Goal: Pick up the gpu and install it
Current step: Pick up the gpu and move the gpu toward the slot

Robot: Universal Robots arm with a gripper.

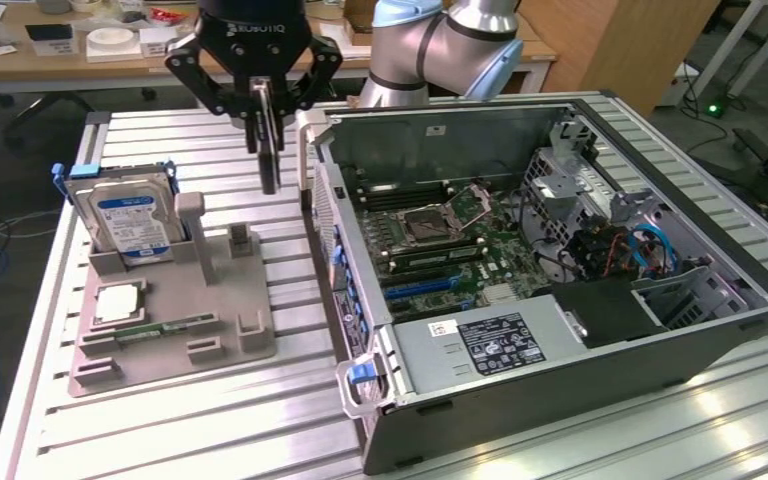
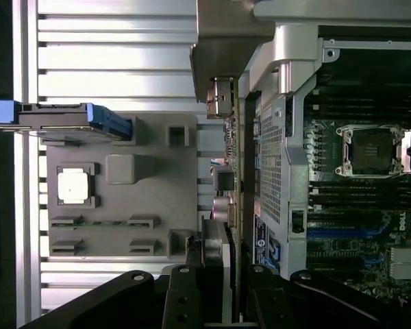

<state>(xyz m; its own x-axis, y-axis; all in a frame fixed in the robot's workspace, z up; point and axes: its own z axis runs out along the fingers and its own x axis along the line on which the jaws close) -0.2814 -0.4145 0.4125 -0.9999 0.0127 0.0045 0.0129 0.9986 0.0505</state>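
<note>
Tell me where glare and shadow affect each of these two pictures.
Exterior view: glare whitens the ribbed silver metal table near the exterior view's right; the thin flat black card in the jaws is nearly a silhouette. Wrist view: the same table is washed pale, while the green motherboard lies in shade.

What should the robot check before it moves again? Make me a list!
1. Gripper squeezes the gpu tight: ok.
2. The gpu hangs above the bare table, touching nothing: ok.
3. The gpu hangs straight up and down: ok.
4. The computer case is open, motherboard showing: ok.
5. The gpu is over the motherboard: not ok, it is outside the case wall, on the tray's side.
6. Nothing inside the case blocks its spot: cannot tell.
</note>
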